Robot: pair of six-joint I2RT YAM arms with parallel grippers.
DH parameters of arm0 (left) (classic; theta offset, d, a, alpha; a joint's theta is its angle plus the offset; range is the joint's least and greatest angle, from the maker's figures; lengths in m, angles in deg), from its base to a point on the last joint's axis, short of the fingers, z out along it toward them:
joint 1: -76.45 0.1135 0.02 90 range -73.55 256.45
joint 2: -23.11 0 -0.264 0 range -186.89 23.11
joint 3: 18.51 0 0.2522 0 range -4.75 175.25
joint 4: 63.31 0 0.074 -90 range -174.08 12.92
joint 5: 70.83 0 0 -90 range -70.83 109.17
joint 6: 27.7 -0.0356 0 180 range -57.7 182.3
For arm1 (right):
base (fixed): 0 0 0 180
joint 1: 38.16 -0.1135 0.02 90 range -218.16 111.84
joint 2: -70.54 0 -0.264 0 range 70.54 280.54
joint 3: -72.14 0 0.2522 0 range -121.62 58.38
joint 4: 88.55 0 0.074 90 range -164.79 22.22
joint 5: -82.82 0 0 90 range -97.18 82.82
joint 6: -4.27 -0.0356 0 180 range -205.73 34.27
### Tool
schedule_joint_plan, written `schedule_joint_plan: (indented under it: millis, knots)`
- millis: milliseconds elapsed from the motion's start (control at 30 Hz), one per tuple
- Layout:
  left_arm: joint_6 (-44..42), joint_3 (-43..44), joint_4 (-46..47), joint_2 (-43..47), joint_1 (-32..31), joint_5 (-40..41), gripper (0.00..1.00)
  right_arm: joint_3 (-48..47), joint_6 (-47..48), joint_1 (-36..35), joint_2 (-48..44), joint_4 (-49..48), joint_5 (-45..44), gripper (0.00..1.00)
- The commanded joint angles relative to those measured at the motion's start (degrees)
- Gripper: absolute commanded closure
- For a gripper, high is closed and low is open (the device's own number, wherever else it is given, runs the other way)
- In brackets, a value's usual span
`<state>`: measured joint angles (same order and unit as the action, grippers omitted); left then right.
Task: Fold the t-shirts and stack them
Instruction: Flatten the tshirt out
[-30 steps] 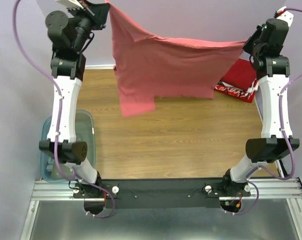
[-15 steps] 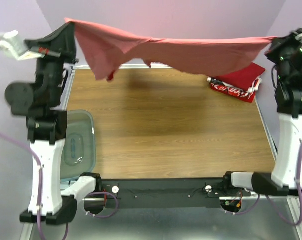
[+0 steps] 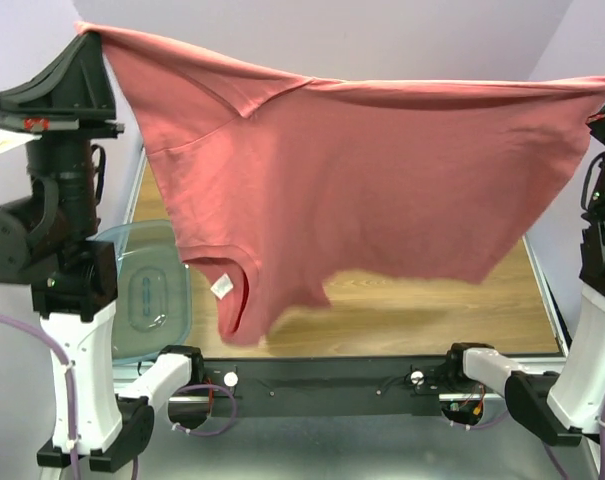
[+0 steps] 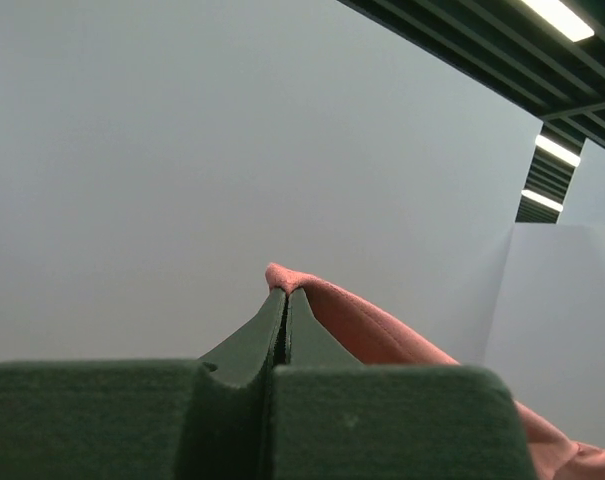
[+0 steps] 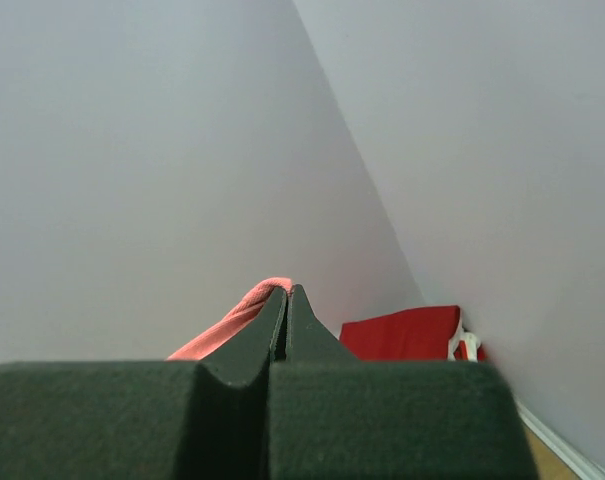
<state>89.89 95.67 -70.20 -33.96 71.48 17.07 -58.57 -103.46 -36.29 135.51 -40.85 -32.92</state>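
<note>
Top view: the salmon-pink t-shirt (image 3: pixel 382 190) hangs stretched across the frame's upper half, above the surface (image 3: pixel 432 310). Left wrist: left gripper (image 4: pixel 286 300) clenched on a thin cloth corner. Right wrist: right gripper (image 5: pixel 287 298) likewise; either pinch could slip under tension.

I see my left arm (image 3: pixel 77 340) and right arm (image 3: pixel 602 330) in white shells with black joints, purple cables (image 3: pixel 12 325) trailing, the left gripper (image 4: pixel 285 295) dark, perhaps greenish-black.
</note>
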Motion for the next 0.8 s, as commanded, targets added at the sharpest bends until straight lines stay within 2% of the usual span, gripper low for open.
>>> schedule_joint_plan:
  millis: [0,133,167,300,400,433,467,500,533,567,600,667,700,767]
  knots:
    - [-0.53,-0.13,0.69,-5.93,0.23,-4.47,1.00,6.54,-0.19,0.42,3.06,0.17,-4.50,0.99]
    - [1.41,-1.80,0.86,-13.83,0.14,-10.27,1.00,13.66,-2.82,0.42,5.25,-2.19,-3.80,0.99]
    - [1.93,-1.90,0.95,-15.76,0.14,-12.28,1.00,17.94,-3.00,0.42,6.39,-3.34,-3.79,0.99]
    - [-0.25,-0.94,0.78,-29.73,-0.04,-14.50,1.00,28.86,-3.53,0.33,10.87,-11.94,-3.44,1.00]
    - [-3.67,3.45,-0.63,-42.29,-0.30,-13.80,1.00,33.18,-4.94,0.42,18.24,-17.48,-3.62,0.99]
    - [-4.99,8.69,-1.85,-45.89,-0.47,-13.45,1.00,33.45,-5.11,0.42,20.26,-18.28,-3.36,1.00]
    - [-5.70,11.70,-4.30,-49.41,-0.65,-13.53,0.69,33.36,-5.55,0.42,22.72,-18.90,-2.75,0.99]
    - [-6.41,18.25,-5.80,-56.40,-0.91,-12.67,0.50,31.88,-5.73,0.42,27.18,-19.43,-2.22,0.99]
    - [-7.54,21.54,-8.95,-59.52,-1.26,-11.26,0.12,30.65,-5.47,0.50,29.84,-19.34,-1.52,0.89]
    - [-8.08,24.44,-10.20,-62.25,-1.96,-9.42,0.01,28.98,-5.29,0.50,31.87,-19.34,-0.03,0.72]
    - [-8.60,30.13,-11.61,-66.54,-2.32,-9.14,0.01,26.88,-5.20,0.50,34.67,-19.34,0.85,0.34]
    - [-8.79,33.51,-14.87,-68.77,-3.11,-8.35,0.01,25.02,-4.68,0.50,36.19,-19.34,3.22,0.07]
    - [-8.44,33.18,-15.31,-68.34,-3.64,-8.26,0.01,24.32,-4.41,0.50,36.63,-19.26,4.02,0.00]
    - [-8.26,29.85,-14.53,-65.89,-4.34,-8.44,0.01,24.22,-3.62,0.42,35.85,-19.34,5.95,0.00]
